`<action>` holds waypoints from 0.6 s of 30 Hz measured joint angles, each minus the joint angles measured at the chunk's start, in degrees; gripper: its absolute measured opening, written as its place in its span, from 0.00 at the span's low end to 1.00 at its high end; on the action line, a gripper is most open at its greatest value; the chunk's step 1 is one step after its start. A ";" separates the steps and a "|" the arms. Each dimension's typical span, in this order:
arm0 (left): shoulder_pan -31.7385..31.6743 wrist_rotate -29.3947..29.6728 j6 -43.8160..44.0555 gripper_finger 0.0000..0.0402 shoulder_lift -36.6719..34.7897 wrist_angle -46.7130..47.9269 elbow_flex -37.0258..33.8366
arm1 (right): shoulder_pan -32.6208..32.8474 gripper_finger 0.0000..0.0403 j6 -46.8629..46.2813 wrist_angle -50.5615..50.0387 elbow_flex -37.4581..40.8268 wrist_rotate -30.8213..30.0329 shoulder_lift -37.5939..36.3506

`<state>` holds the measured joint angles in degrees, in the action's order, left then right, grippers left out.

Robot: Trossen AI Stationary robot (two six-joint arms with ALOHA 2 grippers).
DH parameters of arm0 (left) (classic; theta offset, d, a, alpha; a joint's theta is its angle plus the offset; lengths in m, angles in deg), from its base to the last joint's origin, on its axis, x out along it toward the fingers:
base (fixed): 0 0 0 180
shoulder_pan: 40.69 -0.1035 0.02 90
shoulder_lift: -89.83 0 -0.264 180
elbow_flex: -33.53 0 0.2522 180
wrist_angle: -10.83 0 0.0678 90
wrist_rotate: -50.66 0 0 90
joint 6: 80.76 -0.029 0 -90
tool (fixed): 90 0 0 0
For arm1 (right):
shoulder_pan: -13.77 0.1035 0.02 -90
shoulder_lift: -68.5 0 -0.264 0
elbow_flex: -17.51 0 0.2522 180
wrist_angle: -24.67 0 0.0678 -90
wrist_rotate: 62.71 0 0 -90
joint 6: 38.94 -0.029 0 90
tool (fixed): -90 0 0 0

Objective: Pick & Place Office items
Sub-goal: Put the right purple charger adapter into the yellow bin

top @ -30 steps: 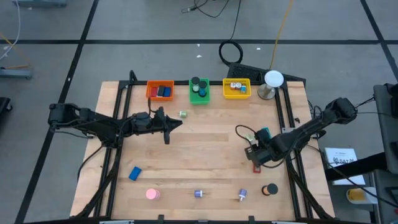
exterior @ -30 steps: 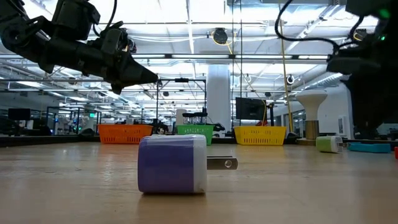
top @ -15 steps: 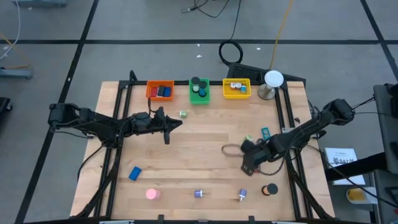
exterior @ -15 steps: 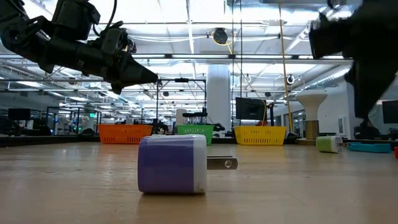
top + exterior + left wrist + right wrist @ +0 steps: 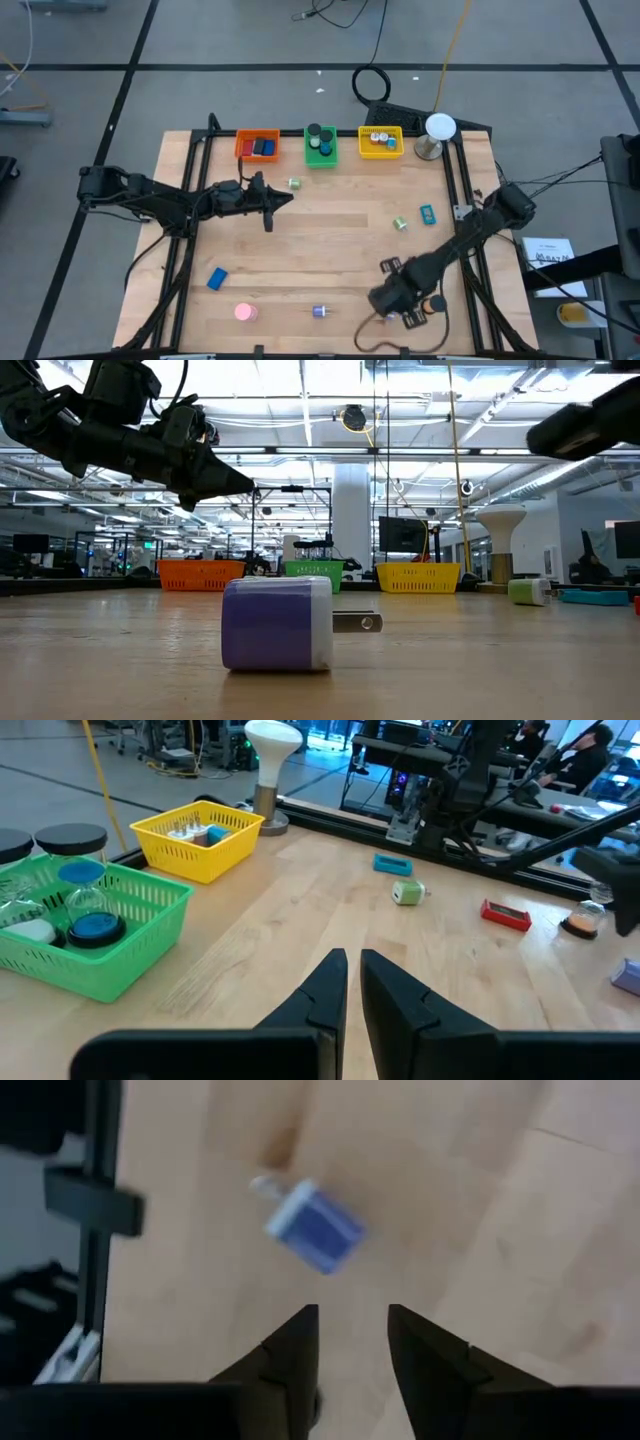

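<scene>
Small office items lie scattered on the wooden table: a blue block, a pink round piece, a purple plug-like block that also fills the low view's foreground, a black-and-orange round piece, a teal clip and a green piece. My right gripper hovers open near the table's near edge. A second purple block lies just ahead of its fingertips, untouched. My left gripper waits shut above the table's middle left.
Orange bin, green bin and yellow bin stand in a row at the far edge, with the white-domed stand beside them. A red block lies on the right side. A black frame rail runs close to my right gripper.
My right gripper has swept from the table's right middle toward the near edge and somewhat leftward, ending over the purple block there. The teal clip and green piece that it covered now show.
</scene>
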<state>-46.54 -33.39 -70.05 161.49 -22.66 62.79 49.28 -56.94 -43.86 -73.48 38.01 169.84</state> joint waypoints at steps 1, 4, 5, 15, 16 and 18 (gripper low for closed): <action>0.00 0.00 -0.01 0.08 0.00 0.00 0.00 | 0.61 0.31 0.79 -0.43 -0.61 0.02 0.80; 0.00 0.00 -0.01 0.08 0.00 0.00 0.00 | 1.65 0.40 1.38 -0.31 -1.71 -0.26 2.08; 0.00 0.00 -0.01 0.08 0.00 0.00 0.00 | 1.78 0.43 1.79 0.13 -1.86 -0.64 2.20; -0.01 0.00 -0.01 0.08 0.00 0.02 0.00 | 3.92 0.66 19.56 4.18 -1.88 -5.73 2.97; -0.02 0.00 -0.01 0.08 0.00 0.04 0.00 | 4.23 0.67 21.22 4.38 -1.88 -6.26 3.43; 0.00 0.00 -0.01 0.08 0.00 0.02 0.00 | 4.76 0.68 24.73 4.52 -1.79 -6.45 3.76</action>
<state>-46.54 -33.39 -70.06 161.49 -22.64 62.79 54.05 -32.21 -39.34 -75.27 31.56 173.60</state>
